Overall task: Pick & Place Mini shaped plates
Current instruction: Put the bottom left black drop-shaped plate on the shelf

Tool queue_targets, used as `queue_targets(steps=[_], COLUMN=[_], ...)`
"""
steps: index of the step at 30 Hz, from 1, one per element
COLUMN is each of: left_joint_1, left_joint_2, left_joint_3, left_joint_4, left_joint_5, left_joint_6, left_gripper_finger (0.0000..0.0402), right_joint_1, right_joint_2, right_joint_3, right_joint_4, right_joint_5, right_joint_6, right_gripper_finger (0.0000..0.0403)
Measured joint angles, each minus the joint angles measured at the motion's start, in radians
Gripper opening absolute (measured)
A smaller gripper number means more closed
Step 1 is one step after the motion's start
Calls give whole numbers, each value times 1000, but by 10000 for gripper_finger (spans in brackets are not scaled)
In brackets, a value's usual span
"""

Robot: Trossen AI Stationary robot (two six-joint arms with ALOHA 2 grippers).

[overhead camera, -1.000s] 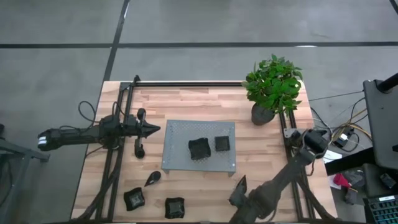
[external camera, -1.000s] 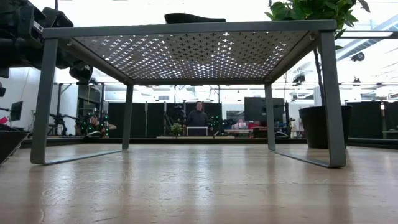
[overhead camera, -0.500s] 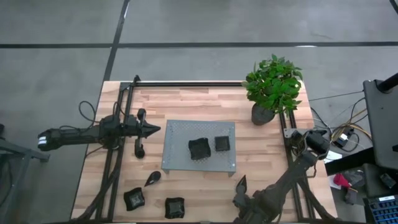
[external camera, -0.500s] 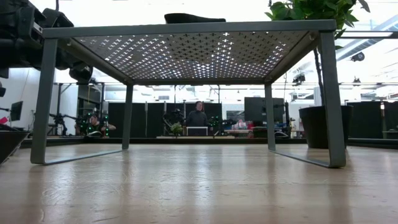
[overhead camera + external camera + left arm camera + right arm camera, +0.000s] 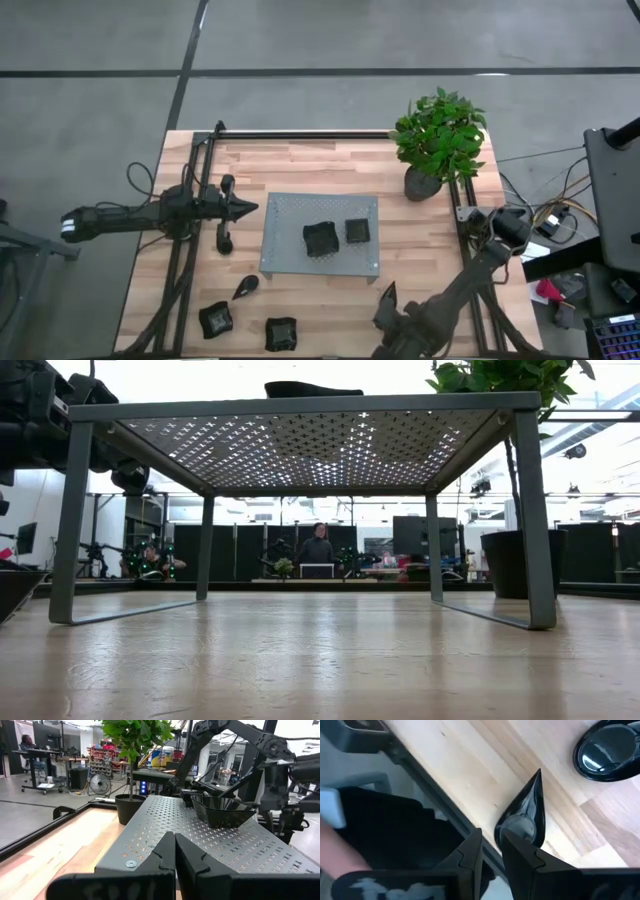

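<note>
1. Only the right arm has shifted since a second ago, its forearm swinging slightly near the front-right corner of the bench (image 5: 300, 160); the plates and the left arm lie as they did.
2. Centre of the bench: the grey perforated tray (image 5: 290, 215) stands on legs and carries two mini plates, a wavy-edged plate (image 5: 320, 238) and a square plate (image 5: 357, 231) beside it, probably the drop-off spot.
3. A potted plant (image 5: 438, 140) stands near the back-right corner, clear of the work.
4. Right arm reaches low along the front edge, elbow toward the right edge; the right gripper (image 5: 491, 847) is partly open and empty above a teardrop plate (image 5: 387, 295) still lying on the bench, likely to be carried to the tray.
5. Left arm lies level from the left edge, the left gripper (image 5: 175, 851) fully closed and empty, pointing at the tray and waiting.
6. Near the front-left corner three plates wait on the bench: a teardrop-shaped plate (image 5: 244, 288), a left square plate (image 5: 216, 319) and a front square plate (image 5: 281, 333).
</note>
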Motion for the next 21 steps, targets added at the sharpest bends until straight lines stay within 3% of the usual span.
queue_targets(steps=[21], left_joint_1=[0], left_joint_2=[0], left_joint_3=[0], left_joint_4=[-5], left_joint_5=[0], left_joint_6=[0], left_gripper_finger=[0], right_joint_1=[12], right_joint_2=[56], right_joint_3=[-39], right_joint_4=[-73], right_joint_5=[1], right_joint_6=[-38], right_gripper_finger=[68])
